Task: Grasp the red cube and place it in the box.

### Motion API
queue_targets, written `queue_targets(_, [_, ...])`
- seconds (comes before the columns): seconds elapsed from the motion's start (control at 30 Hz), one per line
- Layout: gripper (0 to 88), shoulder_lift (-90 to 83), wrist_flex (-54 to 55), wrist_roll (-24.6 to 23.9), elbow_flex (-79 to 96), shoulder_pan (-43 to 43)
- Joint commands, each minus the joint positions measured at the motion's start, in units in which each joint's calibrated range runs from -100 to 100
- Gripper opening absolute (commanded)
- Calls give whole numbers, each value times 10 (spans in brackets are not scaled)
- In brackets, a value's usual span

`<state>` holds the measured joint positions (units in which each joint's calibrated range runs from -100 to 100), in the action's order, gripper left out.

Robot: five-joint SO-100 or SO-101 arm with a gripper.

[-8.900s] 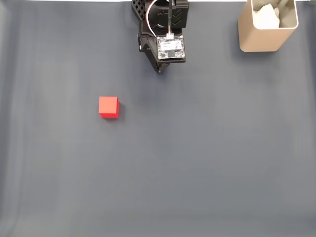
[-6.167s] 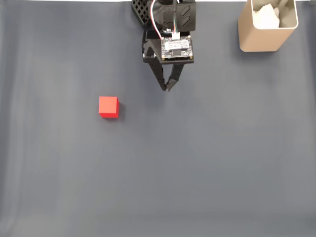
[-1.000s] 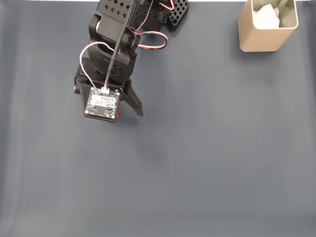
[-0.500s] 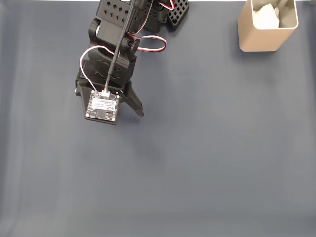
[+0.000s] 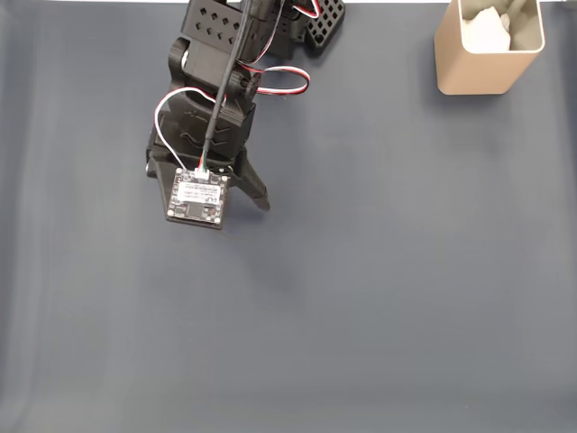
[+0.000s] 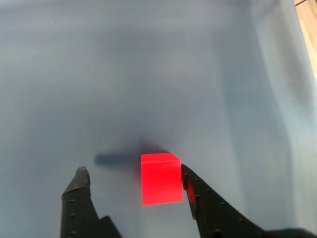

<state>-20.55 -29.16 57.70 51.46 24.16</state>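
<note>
In the wrist view the red cube (image 6: 160,179) rests on the dark grey mat between my gripper's (image 6: 132,172) two black fingers. The right finger (image 6: 198,198) touches the cube's right side. The left finger (image 6: 79,188) stands well apart from it, so the gripper is open. In the fixed view the arm (image 5: 212,117) reaches down the left half of the mat. Its wrist board (image 5: 196,198) covers the cube, and one finger (image 5: 255,191) sticks out to the right. The beige box (image 5: 478,72) stands at the top right with white stuff inside.
The dark grey mat (image 5: 379,298) spreads wide to the right of and below the arm. The arm's black base (image 5: 315,23) sits at the top edge. In the wrist view, a pale edge (image 6: 308,29) shows at the top right corner.
The arm has shifted slightly right and down in the fixed view over the last second. The box has not moved.
</note>
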Motion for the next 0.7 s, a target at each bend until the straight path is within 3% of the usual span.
queue_targets(0.0, [430, -16, 0, -3, -3, -6])
queue_targets(0.67, [418, -14, 0, -5, -6, -8])
